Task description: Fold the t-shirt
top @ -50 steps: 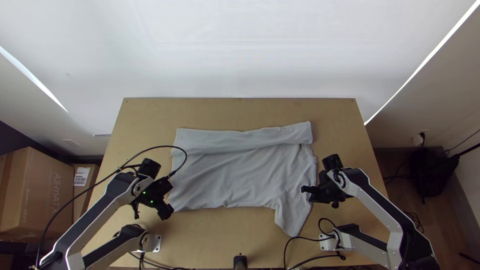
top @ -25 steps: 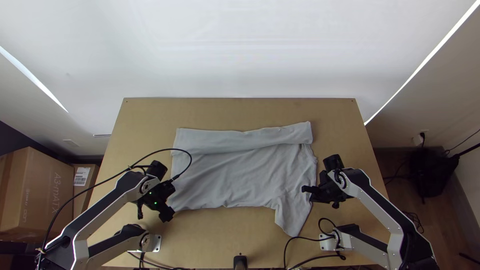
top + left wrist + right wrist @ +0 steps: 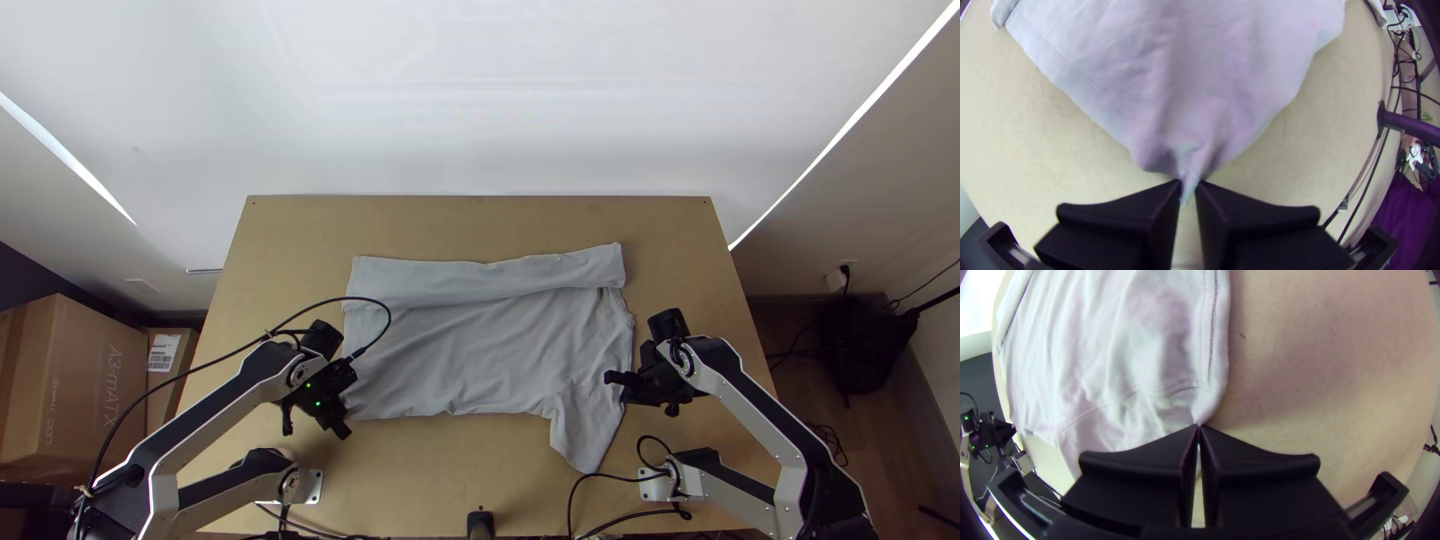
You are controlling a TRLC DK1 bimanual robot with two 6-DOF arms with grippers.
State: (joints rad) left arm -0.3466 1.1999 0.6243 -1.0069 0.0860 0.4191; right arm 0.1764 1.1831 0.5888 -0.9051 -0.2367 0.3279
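Observation:
The grey t-shirt [image 3: 470, 350] lies on the table with its far part folded over in a band; one sleeve [image 3: 585, 430] sticks out toward the near edge at its right. At the shirt's near left corner is my left gripper [image 3: 345, 425]; in the left wrist view the left gripper [image 3: 1188, 185] is shut on a pinched corner of the t-shirt [image 3: 1185, 75]. My right gripper [image 3: 610, 379] stands at the shirt's right side, above the sleeve. Seen from its wrist, the right gripper [image 3: 1198, 427] is shut on the edge of the t-shirt [image 3: 1125, 370] by a seam.
Bare wooden table [image 3: 480, 225] lies beyond the shirt and along its near side. Black cables [image 3: 600, 480] run by the right arm's base. A small black device [image 3: 481, 522] stands at the near edge. Cardboard boxes [image 3: 75, 385] are left of the table.
My left gripper has shifted slightly to the right, its cable moving along. The right gripper has stayed almost still, and the shirt looks nearly the same.

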